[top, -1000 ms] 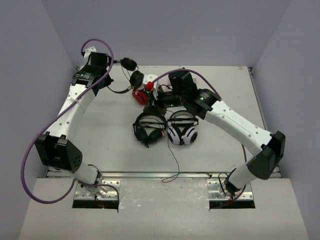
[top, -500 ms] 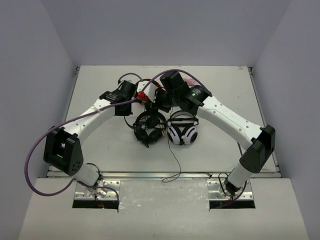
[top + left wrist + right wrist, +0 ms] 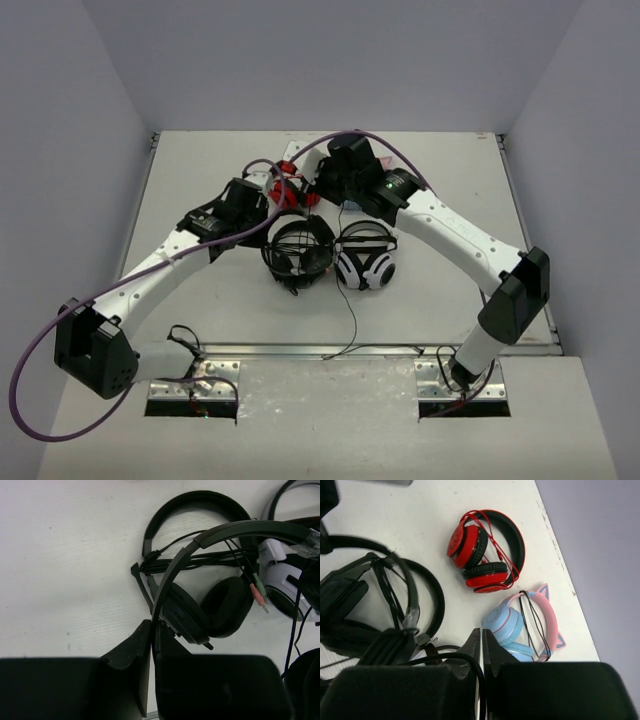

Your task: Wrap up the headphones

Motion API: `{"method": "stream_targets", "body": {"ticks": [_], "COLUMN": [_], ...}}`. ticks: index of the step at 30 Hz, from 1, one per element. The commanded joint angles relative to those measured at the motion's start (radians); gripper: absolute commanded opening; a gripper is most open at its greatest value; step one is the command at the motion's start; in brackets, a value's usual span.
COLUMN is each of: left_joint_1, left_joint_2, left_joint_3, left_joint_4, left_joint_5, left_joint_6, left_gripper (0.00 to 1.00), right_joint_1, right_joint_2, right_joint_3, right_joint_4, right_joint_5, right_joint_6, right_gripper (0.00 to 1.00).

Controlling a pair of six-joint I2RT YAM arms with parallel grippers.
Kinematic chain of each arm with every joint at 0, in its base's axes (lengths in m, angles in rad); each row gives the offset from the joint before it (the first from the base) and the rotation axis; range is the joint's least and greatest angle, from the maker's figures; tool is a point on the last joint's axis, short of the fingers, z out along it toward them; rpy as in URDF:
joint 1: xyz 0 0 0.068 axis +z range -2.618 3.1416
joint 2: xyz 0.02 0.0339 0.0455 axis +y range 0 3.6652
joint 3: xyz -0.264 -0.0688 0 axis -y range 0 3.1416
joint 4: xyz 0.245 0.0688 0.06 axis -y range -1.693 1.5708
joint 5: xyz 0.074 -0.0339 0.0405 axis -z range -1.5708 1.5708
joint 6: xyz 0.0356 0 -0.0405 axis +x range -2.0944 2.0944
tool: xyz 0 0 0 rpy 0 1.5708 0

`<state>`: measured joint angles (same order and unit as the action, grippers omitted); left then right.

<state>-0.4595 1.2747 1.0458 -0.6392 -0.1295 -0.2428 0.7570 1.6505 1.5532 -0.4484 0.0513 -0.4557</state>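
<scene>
My left gripper is shut on the thin wire part of the headphones' black headband, which arcs up and to the right above the table. The small cups hang at the band's far end, to the right of the fingertips. In the top view the left gripper is at the table's middle, and the headphones are in plain view over a bigger black pair. My right gripper is shut on the thin black cable, which runs between its jaws. In the top view the right gripper is close beside the left, and the cable trails to the near edge.
A bigger black over-ear pair with its cable wrapped lies just below the grippers, a white-and-black pair to its right. A red-and-black pair and a pink-and-blue cat-ear pair lie near the back.
My left arm has swung from the back left corner to the table's middle, carrying the headphones down beside the right gripper. My right gripper has shifted slightly toward the back.
</scene>
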Motion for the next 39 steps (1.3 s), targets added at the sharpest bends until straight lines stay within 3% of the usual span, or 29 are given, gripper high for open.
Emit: {"method": "stream_targets", "body": {"ticks": [1, 6, 12, 21, 27, 31, 33, 39], "left_joint_1": [-0.028, -0.044, -0.042, -0.044, -0.044, -0.044, -0.044, -0.044], "left_joint_2": [-0.040, -0.072, -0.130, -0.233, -0.296, -0.321, -0.331, -0.301], "left_joint_3": [-0.024, -0.010, 0.032, 0.108, 0.178, 0.255, 0.310, 0.505], "left_joint_4": [0.073, 0.087, 0.073, 0.067, 0.096, 0.119, 0.119, 0.050], "left_joint_5": [0.125, 0.189, 0.165, 0.087, 0.090, 0.048, -0.001, -0.174], "left_joint_6": [0.033, 0.045, 0.043, -0.015, -0.065, -0.095, -0.124, -0.223], "left_gripper": [0.01, 0.00, 0.00, 0.00, 0.00, 0.00, 0.01, 0.00], "right_joint_1": [-0.018, -0.022, -0.065, -0.136, -0.160, -0.160, -0.162, -0.163], "right_joint_2": [0.021, 0.118, 0.158, 0.080, -0.017, -0.078, -0.109, -0.034], "right_joint_3": [0.106, 0.209, 0.240, 0.104, -0.017, -0.108, -0.169, -0.197], "right_joint_4": [0.042, -0.085, -0.139, -0.043, 0.095, 0.261, 0.438, 0.675], "right_joint_5": [-0.007, -0.028, -0.024, -0.082, -0.347, -0.525, -0.614, -0.792], "right_joint_6": [0.028, 0.054, 0.124, 0.229, 0.322, 0.419, 0.507, 0.742], "right_gripper": [0.04, 0.02, 0.01, 0.01, 0.08, 0.12, 0.15, 0.09]}}
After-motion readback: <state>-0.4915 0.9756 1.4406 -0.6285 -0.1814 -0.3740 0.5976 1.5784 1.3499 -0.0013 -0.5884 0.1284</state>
